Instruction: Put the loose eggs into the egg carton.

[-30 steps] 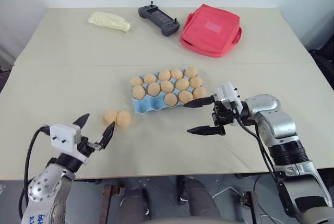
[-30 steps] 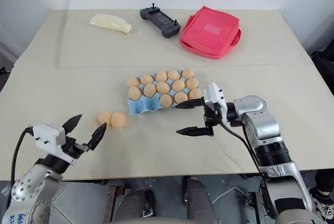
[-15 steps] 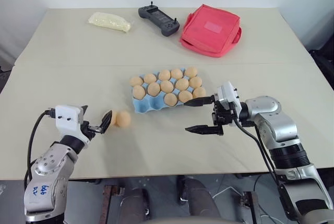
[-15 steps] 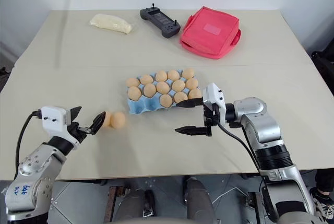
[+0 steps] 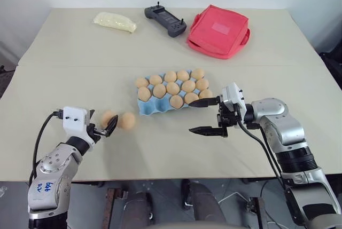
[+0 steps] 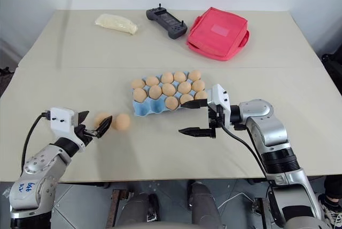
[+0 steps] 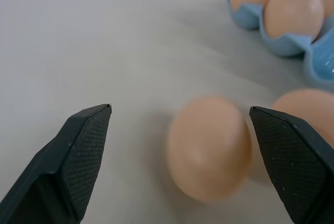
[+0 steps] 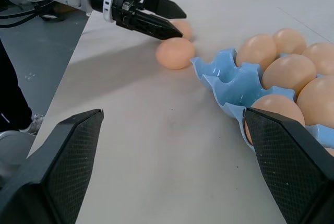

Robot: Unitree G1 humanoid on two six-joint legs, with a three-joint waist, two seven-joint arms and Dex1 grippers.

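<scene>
A: On the bench [image 5: 64, 53], near the middle, the light-blue egg carton [image 5: 145, 109] holds thirteen eggs as far as I can count, with empty cups left along its near-left edge.

B: And the loose eggs?

A: Two, a small gap apart, just to the left of the carton. The nearer egg [image 5: 107, 118] lies between the spread fingers of the left hand [image 5: 101, 127]; the other egg [image 5: 127, 120] lies on the carton side of it.

B: Is the left hand gripping yet?

A: No. Its fingers stand wide, with a gap on either side of the egg in the left wrist view. The right hand [image 5: 205, 116] is spread wide too, empty, hovering just beside the carton's right end.

B: So most of the job is done?

A: I judge so: two eggs remain to seat.
</scene>
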